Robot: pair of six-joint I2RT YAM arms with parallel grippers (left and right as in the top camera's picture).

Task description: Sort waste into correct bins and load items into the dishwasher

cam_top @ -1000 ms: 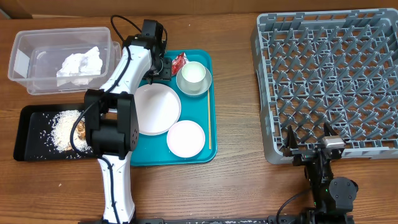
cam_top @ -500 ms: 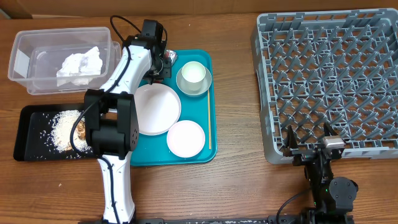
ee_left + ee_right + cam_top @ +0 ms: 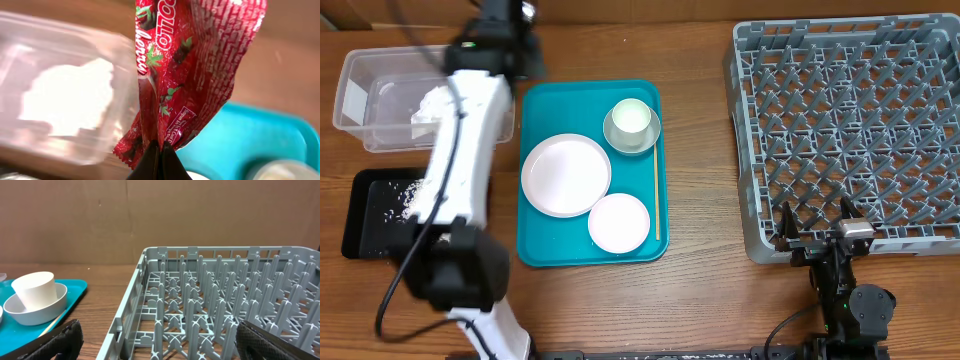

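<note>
My left gripper is shut on a red candy wrapper, which hangs in the air over the gap between the clear plastic bin and the teal tray. In the overhead view the left arm is raised at the bin's right end and hides the wrapper. The bin holds a white crumpled tissue. My right gripper is open and empty at the front edge of the grey dish rack.
The teal tray holds a large white plate, a small white plate, a bowl with a cup in it and a chopstick. A black tray with rice lies at the left.
My left gripper has lifted the red wrapper off the teal tray's back edge and swung up and to the left, toward the clear bin. The right arm has not moved.
</note>
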